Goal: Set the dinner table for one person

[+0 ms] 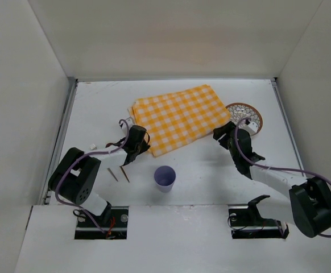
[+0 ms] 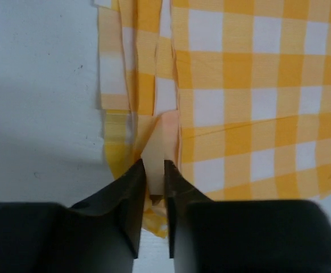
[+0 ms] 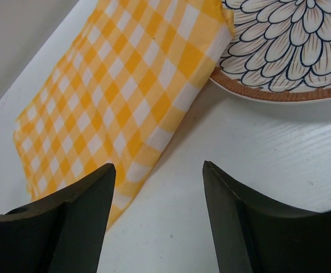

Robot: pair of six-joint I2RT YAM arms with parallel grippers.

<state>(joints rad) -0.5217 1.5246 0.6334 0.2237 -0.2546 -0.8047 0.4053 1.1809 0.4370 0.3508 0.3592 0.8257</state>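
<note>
Left gripper (image 2: 154, 170) had its jaws drawn almost together, and they'd nipped a folded edge of the cloth (image 2: 256, 85) right at its lower left corner. A real pinch, fabric bunched up between the tips. Over on the other side, the right gripper (image 3: 158, 166) stood wide open with nothing in it, hovering over bare white surface just short of the cloth's lower right edge.

Outward from there: the yellow-and-white checked cloth lay folded in layers, angled across the upper middle of the top view, not yet spread flat. The plate (image 1: 244, 117) sat at the upper right, its rim meeting the cloth's corner; touching or tucked under, I couldn't tell. Nothing was on it but its own petal pattern. The cup (image 1: 165, 177) stood upright at lower centre, well clear of the cloth, and looked empty from above. Two thin brown handles (image 1: 119, 174), of a fork and a spoon by the look, lay side by side just left of the cup.

All of it rested on the dinner table (image 1: 205, 170), the big white surface filling the view. My read was that the setting had barely begun. The cloth wanted opening out first, then plate, cup, fork and spoon placed on or around it.
</note>
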